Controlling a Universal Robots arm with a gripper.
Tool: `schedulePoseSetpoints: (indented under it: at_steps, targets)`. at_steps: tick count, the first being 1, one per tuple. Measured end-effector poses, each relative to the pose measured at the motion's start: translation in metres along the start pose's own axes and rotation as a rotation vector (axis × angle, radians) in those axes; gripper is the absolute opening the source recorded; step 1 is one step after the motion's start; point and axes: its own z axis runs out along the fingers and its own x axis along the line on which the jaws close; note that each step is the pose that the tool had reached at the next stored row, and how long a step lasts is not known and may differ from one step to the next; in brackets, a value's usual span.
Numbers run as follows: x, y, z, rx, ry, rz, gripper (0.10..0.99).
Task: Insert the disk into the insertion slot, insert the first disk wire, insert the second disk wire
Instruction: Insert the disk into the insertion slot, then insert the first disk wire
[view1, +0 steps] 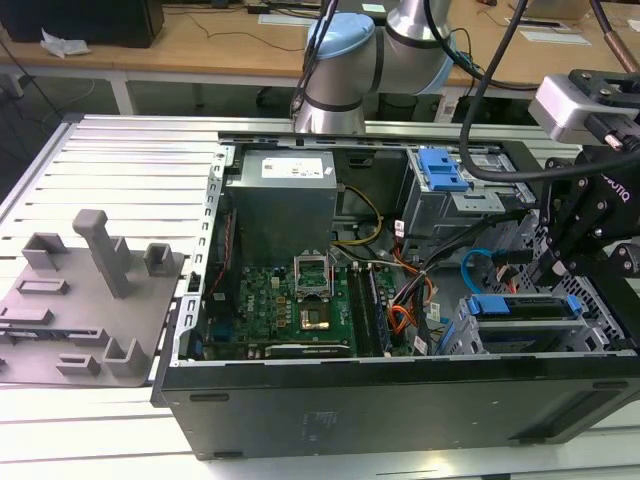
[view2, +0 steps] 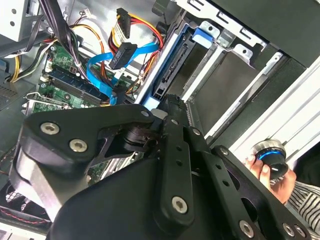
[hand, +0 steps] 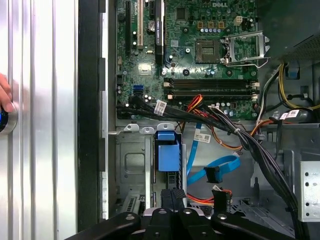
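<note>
The disk (view1: 525, 306) lies in the slot (view1: 603, 300) at the exterior view's right of the open case (view1: 400, 400), with its blue carrier showing. The gripper (hand: 173, 194) hangs close over the disk's end, jaws pressed together with nothing between them. The light-blue wire (hand: 220, 165) loops beside the disk, its black plug hanging free. A hand (view2: 260, 169) rests on a knob (view2: 270, 152) outside the case

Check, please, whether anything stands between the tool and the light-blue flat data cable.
Nothing visible does: in the first wrist view the light-blue flat data cable loops in open space beside the tool.
</note>
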Motion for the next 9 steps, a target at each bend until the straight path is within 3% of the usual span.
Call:
schedulePoseSetpoints:
  at_steps: [9]
  targets:
    - [0.0, -0.0001, 0.0, 0.0, 0.0, 0.0, 0.106]
